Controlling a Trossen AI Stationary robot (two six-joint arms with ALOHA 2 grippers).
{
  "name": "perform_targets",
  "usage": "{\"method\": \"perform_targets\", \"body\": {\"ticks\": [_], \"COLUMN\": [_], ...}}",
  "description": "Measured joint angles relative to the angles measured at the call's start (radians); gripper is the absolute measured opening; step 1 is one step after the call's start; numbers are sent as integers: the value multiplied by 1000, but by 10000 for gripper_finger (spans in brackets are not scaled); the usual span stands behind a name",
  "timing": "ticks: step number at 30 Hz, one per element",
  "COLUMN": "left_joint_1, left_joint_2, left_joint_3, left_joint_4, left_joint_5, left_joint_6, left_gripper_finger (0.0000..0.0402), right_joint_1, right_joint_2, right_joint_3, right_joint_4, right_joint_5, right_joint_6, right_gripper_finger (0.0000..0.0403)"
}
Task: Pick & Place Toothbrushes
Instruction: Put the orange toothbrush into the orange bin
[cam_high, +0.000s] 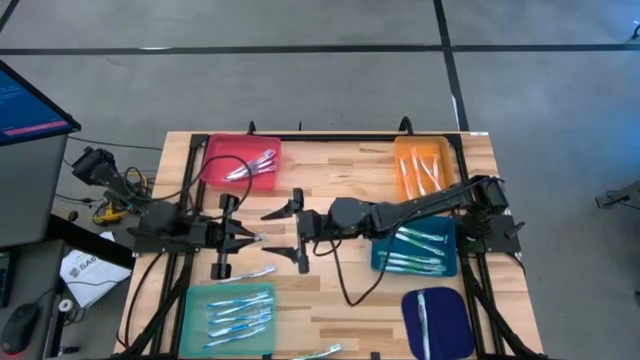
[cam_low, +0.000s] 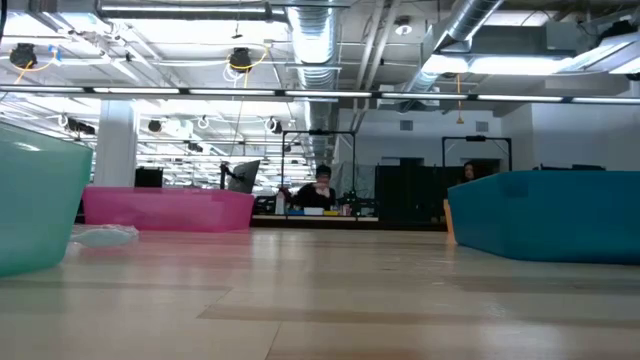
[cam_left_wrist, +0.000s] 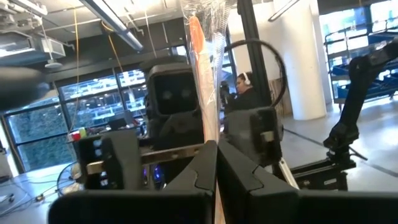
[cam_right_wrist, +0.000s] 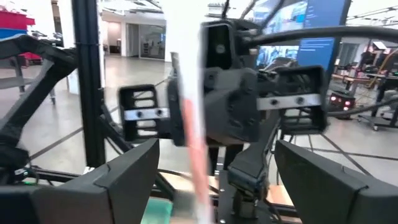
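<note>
Wooden table (cam_high: 330, 300), slatted, carrying five trays and both arms. Left arm (cam_high: 165, 232) is extended from the table's left edge toward the middle; right arm (cam_high: 420, 208) is reached in from the right edge to meet it. Trays, listed from the high view: teal tray (cam_high: 196, 300) at the near left, pink tray (cam_high: 215, 160) at the far left, orange tray (cam_high: 400, 150) at the far right, blue tray (cam_high: 380, 258) at mid right, dark navy tray (cam_high: 455, 320) at the near right; toothbrushes are seen lying in each. Left gripper (cam_high: 258, 238) is pressed together on a wrapped toothbrush (cam_left_wrist: 202, 74), orange-handled, held upright between its fingers (cam_left_wrist: 193, 174) in the left wrist view. Right gripper (cam_high: 298, 232) is held spread wide, facing the left gripper near the table's centre, with the wrapped brush apparently standing between its fingers (cam_right_wrist: 124, 180), though contact cannot be judged through the blur. Loose toothbrush (cam_high: 258, 271) lies on bare wood just beyond the teal tray; another (cam_high: 318, 351) lies at the near edge.
</note>
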Motion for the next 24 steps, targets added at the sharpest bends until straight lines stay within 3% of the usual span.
{"method": "perform_targets", "body": {"ticks": [12,24], "left_joint_1": [27,27], "left_joint_2": [22,22], "left_joint_3": [0,0], "left_joint_4": [11,11], "left_joint_5": [0,0], "left_joint_6": [0,0], "left_gripper_finger": [0,0], "right_joint_1": [1,0], "right_joint_2": [0,0], "right_joint_3": [-1,-1], "right_joint_4": [-31,-44], "right_joint_5": [-1,-1], "right_joint_6": [-3,-3], "right_gripper_finger": [303,229]}}
